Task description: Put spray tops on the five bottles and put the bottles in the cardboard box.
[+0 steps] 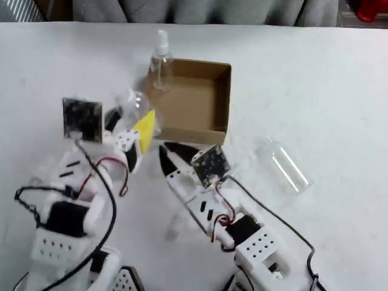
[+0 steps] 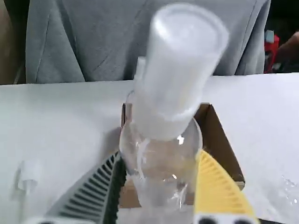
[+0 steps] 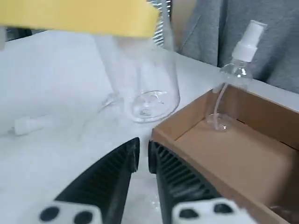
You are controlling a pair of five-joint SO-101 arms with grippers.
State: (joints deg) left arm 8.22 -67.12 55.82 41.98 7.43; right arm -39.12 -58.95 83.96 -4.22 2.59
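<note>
My left jaws are clamped on a clear bottle (image 2: 161,172), one ribbed grey finger (image 2: 96,198) and one yellow finger (image 2: 217,186) pressing its round body from either side. I grip high on the body so the neck and the white capped top (image 2: 180,70) stand free above my fingers, with nothing bearing on the spray head. The bottle hangs roughly upright just outside the near left corner of the cardboard box (image 1: 194,132). From there I judge only a short carry over the wall is needed to set it inside. I cannot tell whether its base touches the bench (image 1: 303,73).

My right jaws are drawn almost together with only a thin slit between them, holding nothing. They sit low by the box's near wall, close enough to steady the box or take the next bottle.

Further out, one topped bottle (image 1: 161,63) stands upright in the far left corner of the box, leaving the floor free for the others. Another bottle (image 1: 285,165) lies on its side on the bench to the right of the box, apparently without a top. A loose spray top (image 2: 25,176) lies on the bench off to the left, probably meant for that bottle.
</note>
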